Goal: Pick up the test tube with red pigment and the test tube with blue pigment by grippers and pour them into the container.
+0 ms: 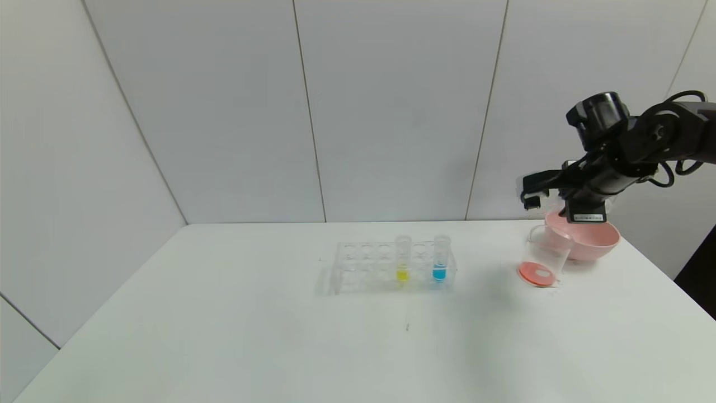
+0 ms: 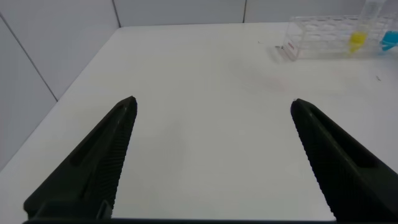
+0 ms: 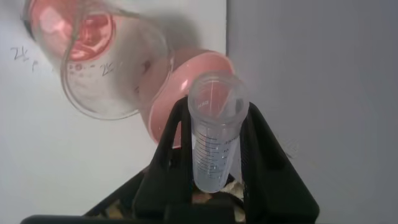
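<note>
My right gripper point(image 1: 528, 195) point(image 3: 216, 107) is shut on a clear graduated test tube point(image 3: 214, 140), held on its side above the container point(image 1: 547, 254) point(image 3: 106, 68). No liquid shows in this tube. Orange-red liquid lies in the container's base point(image 1: 536, 274). The test tube with blue pigment point(image 1: 440, 260) point(image 2: 390, 40) stands upright in the clear rack point(image 1: 363, 268) point(image 2: 317, 37) at mid-table. My left gripper point(image 2: 212, 106) is open and empty over bare table, away from the rack; it is out of the head view.
A tube with yellow liquid point(image 1: 402, 260) point(image 2: 356, 38) stands in the rack beside the blue one. A pink bowl point(image 1: 596, 242) point(image 3: 186, 81) sits just behind the container near the table's right edge. Grey wall panels close the back.
</note>
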